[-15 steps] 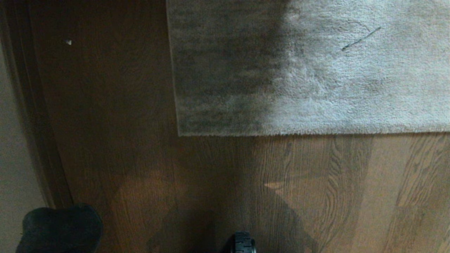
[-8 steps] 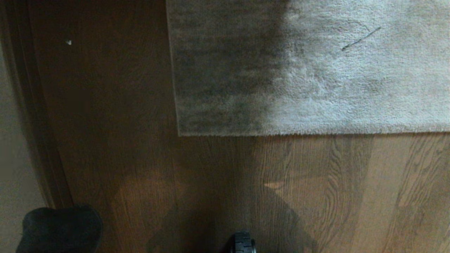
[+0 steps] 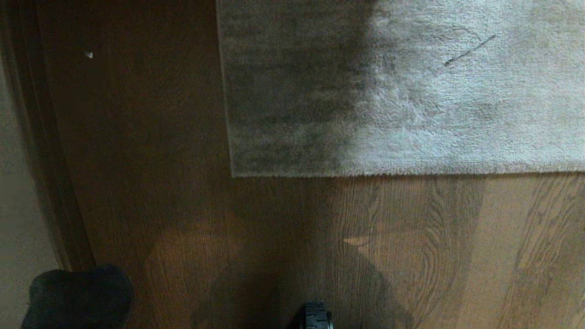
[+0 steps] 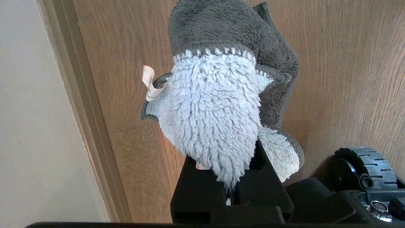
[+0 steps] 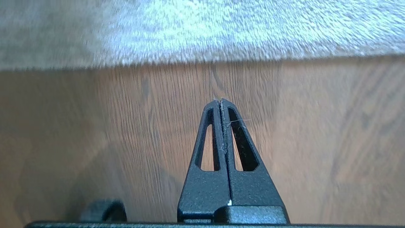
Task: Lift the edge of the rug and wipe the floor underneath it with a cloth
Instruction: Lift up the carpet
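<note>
The pale grey-beige plush rug (image 3: 411, 91) lies flat; its rug edge (image 3: 388, 174) runs straight to a corner (image 3: 233, 174). Dark brown floor (image 3: 183, 205) surrounds it. My left gripper (image 4: 229, 177) is shut on the cloth (image 4: 215, 110), a shaggy whitish rag with a dark grey back, hanging over floor by the wall. That cloth shows as a dark lump (image 3: 77, 297) at the near left of the head view. My right gripper (image 5: 219, 101) is shut and empty, hovering over bare floor (image 5: 95, 126) a short way from the rug edge (image 5: 221, 60). It is outside the head view.
A pale wall with a dark baseboard (image 3: 45, 183) bounds the left side, also seen as baseboard (image 4: 85, 126). The base's black wheel (image 3: 317, 315) sits at the near middle, and wheel (image 4: 367, 164) is beside the cloth. A white speck (image 3: 88, 55) lies on the floor.
The rug, floor and cloth stay where they were in the head view. Only the shadow on the near floor has shifted slightly.
</note>
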Robot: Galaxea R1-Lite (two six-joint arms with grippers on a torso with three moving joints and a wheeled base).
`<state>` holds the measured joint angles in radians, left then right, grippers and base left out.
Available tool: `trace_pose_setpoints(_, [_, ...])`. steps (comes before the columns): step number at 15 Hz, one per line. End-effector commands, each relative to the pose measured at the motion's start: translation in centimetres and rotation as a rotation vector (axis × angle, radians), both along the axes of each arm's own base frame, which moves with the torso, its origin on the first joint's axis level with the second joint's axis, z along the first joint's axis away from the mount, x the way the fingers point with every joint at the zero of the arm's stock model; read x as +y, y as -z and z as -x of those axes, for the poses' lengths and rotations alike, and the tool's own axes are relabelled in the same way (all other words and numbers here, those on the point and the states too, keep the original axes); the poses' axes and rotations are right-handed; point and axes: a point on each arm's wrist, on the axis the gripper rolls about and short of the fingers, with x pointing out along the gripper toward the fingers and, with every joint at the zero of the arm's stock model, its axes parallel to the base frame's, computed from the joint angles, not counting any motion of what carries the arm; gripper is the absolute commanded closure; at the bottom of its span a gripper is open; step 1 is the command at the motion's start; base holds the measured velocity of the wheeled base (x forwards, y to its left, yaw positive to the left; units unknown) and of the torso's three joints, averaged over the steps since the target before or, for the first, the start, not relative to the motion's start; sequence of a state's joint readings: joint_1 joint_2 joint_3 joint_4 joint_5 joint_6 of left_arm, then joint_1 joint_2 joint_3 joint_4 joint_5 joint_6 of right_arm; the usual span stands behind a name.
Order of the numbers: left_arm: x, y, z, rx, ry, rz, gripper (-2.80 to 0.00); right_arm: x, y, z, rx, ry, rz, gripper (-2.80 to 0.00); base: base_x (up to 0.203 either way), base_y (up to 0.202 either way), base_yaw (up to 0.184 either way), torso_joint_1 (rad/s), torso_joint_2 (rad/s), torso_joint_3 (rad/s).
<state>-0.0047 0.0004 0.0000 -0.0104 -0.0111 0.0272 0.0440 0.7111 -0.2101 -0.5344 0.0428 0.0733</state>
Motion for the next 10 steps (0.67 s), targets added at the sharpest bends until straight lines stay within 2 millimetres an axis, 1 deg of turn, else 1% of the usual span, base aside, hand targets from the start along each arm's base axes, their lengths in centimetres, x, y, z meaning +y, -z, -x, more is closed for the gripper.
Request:
trace_pose_setpoints(1, [0.0,0.0,0.0,-0.002,0.0,0.0,0.0,0.2,0.2,-3.4,0.062,-0.002,-0.012,0.0,0.0,0.0,0.0,0.0,0.0,0.0])
trace_pose_setpoints(4, [0.0,0.0,0.0,-0.001,0.0,0.0,0.0,0.2,0.3,-5.3,0.069,-0.003,-0.024,0.0,0.0,0.0,0.0,0.0,0.0,0.0])
trace_pose_setpoints(9, [0.0,0.0,0.0,-0.001,0.0,0.0,0.0,0.3,1.0,-6.4,0.124,-0.013,-0.041,0.0,0.0,0.0,0.0,0.0,0.0,0.0])
trace_pose_setpoints(10, [0.0,0.0,0.0,-0.001,0.0,0.0,0.0,0.3,1.2,-6.6,0.138,-0.022,-0.042,-2.8,0.0,0.0,0.0,0.0,0.0,0.0])
